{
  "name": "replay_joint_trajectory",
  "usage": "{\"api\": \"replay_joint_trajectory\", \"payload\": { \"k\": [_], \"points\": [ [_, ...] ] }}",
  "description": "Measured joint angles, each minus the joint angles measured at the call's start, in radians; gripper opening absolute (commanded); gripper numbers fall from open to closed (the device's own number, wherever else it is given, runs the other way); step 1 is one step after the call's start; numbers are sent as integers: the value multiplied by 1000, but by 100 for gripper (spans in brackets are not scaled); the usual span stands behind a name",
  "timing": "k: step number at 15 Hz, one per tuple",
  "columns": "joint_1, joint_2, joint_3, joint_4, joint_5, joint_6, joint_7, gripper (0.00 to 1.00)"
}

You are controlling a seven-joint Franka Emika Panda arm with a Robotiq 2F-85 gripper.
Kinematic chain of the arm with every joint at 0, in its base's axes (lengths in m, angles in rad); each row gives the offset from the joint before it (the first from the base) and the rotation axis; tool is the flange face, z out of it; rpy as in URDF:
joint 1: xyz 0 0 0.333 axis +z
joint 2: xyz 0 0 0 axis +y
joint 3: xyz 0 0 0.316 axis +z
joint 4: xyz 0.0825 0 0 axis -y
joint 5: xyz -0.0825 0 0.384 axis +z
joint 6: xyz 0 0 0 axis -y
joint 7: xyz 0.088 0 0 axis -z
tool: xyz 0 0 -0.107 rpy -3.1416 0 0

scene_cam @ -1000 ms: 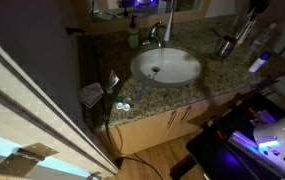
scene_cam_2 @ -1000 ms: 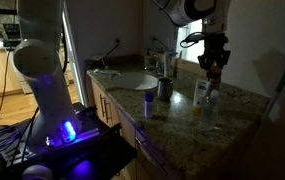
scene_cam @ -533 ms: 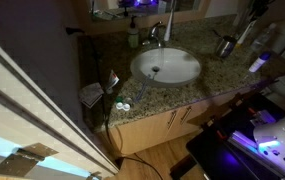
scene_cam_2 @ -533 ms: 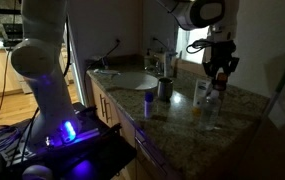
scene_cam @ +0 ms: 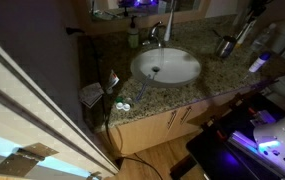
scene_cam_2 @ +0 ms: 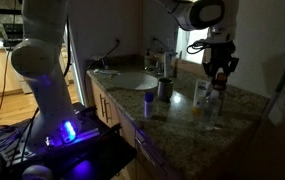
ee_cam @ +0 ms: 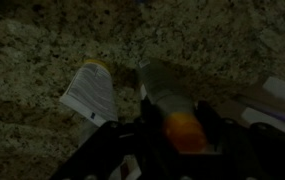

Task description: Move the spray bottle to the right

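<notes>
In the wrist view the orange-red head of the spray bottle (ee_cam: 180,130) sits between my gripper's (ee_cam: 179,138) two dark fingers, and its see-through body reaches away over the granite. In an exterior view the gripper (scene_cam_2: 218,72) comes down from above onto the top of the spray bottle (scene_cam_2: 213,104), which stands upright on the counter. The gripper is shut on the spray head. A white tube with a yellow cap (scene_cam_2: 200,94) stands just beside it, and shows in the wrist view (ee_cam: 92,93). In an exterior view (scene_cam: 252,22) only the arm is clear.
A metal cup (scene_cam_2: 165,88) stands between the sink (scene_cam_2: 130,80) and the bottles, and also shows in an exterior view (scene_cam: 225,45). The faucet (scene_cam: 158,32) and a soap bottle (scene_cam: 133,38) stand behind the sink (scene_cam: 166,66). The wall lies close behind the gripper.
The gripper with the spray bottle moved a little away from the sink and lower between one second and half a second ago. Since then nothing has visibly moved.
</notes>
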Motion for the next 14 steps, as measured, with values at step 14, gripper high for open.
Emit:
{"api": "replay_joint_trajectory", "payload": {
  "k": [14],
  "points": [
    [42,-218,0,11,-75,77,-26,100]
  ]
}}
